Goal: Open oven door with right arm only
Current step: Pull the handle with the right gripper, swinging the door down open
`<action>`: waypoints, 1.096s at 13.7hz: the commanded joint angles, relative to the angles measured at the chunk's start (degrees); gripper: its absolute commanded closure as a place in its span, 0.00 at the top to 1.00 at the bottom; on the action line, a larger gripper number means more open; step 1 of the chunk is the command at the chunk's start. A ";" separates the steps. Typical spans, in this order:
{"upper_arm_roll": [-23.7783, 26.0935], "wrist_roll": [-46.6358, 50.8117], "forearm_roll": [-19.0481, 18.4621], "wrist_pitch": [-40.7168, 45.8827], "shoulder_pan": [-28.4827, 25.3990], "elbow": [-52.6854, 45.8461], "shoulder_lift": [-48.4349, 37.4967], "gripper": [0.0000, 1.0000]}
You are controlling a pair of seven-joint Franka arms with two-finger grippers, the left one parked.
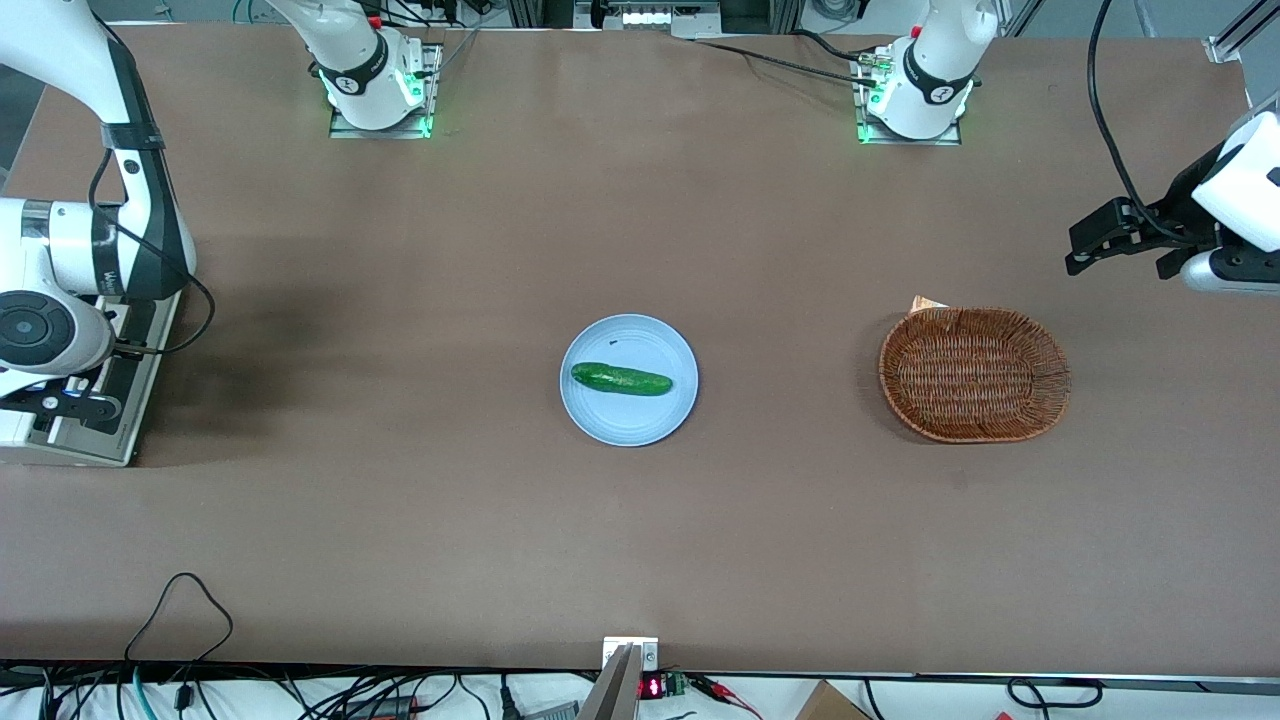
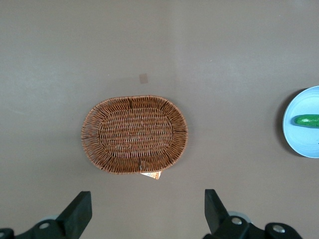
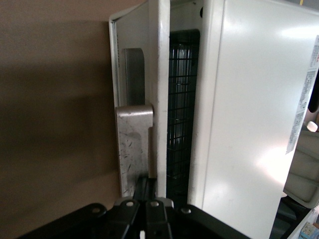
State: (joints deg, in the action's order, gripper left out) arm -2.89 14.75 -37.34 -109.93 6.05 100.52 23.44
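At the working arm's end of the bench, the right arm point(image 1: 60, 260) is holding its pincer point(image 3: 147, 191) shut against the oven door point(image 3: 142, 64)'s handle point(image 3: 133, 149), the door standing partly ajar with racks showing through the gap, most of its swing remaining.

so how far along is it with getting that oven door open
Started: the silver metal-framed oven door stands slightly ajar from the white toaster oven, a gap showing the wire rack inside. In hand: the right arm's black gripper is at the door's silver bar handle. Left: swinging the door fully down.
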 commanded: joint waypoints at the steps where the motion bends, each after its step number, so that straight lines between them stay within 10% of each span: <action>1: 0.34 1.07 2.26 -2.74 0.54 0.55 2.05 0.00; 15: 0.78 1.07 6.57 -3.71 -0.95 1.34 2.13 0.00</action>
State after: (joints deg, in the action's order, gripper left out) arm -1.64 15.24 -30.86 -111.49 4.68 101.33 24.19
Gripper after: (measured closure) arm 0.991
